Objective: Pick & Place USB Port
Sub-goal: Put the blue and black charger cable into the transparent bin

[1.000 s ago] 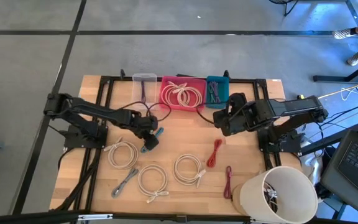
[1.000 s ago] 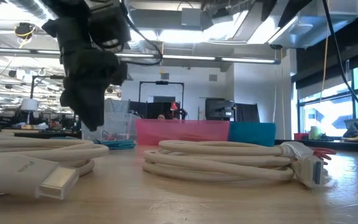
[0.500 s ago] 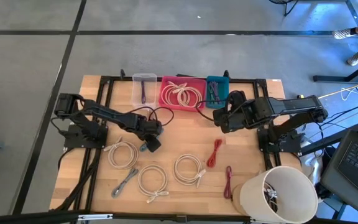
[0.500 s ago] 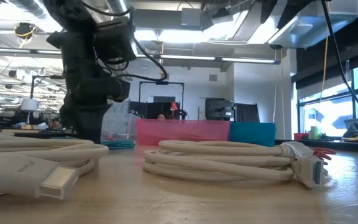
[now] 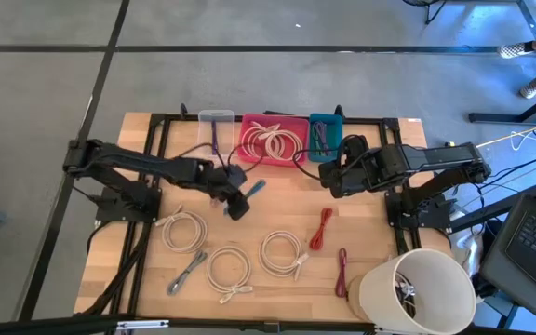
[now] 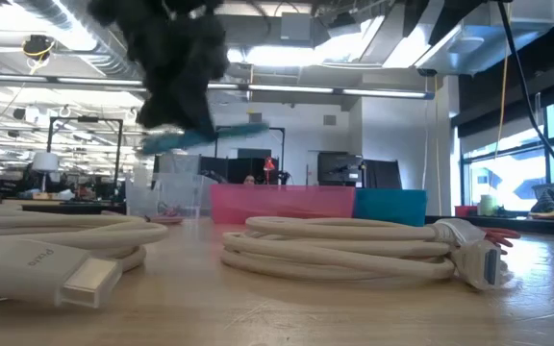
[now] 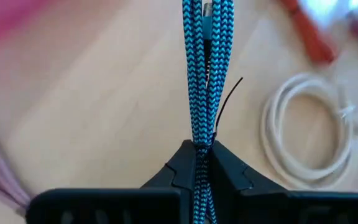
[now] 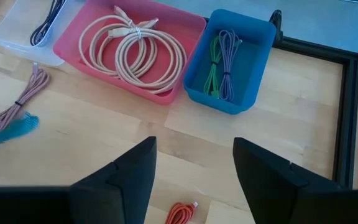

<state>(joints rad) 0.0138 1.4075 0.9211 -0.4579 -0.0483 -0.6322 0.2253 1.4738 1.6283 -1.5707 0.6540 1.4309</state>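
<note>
A bundle of blue-and-black braided cable [image 7: 207,56] is clamped in my left gripper [image 7: 202,148], which is shut on it. In the high view this gripper [image 5: 240,201] is over the table's middle, just in front of the pink bin [image 5: 274,140], and the blue cable [image 5: 255,188] sticks out of it. The low view shows the cable [image 6: 205,137] held above the tabletop. My right gripper [image 8: 194,168] hangs open over bare wood in front of the blue bin [image 8: 232,62]; in the high view it [image 5: 328,177] touches nothing. My left gripper pinches the cable bundle [image 7: 202,132] between its two fingers, several strands side by side. The fingers point down across the cable, which sticks out to both sides of them. The cable [image 6: 210,136] is lifted clear of the table and lies roughly level.
A clear bin [image 5: 216,128], the pink bin with white cable coils and the blue bin [image 5: 325,137] line the far edge. Three white coils [image 5: 229,270], red cables [image 5: 321,228], a grey cable [image 5: 186,273] and a pink cable [image 8: 17,102] lie on the wood. A white tub [image 5: 417,288] stands near right.
My left gripper has taken hold of the blue cable and risen with it, shifting a little toward the table's right and far edges. The cable, which lay on the wood, now hangs clear of it. My right gripper has kept still.
</note>
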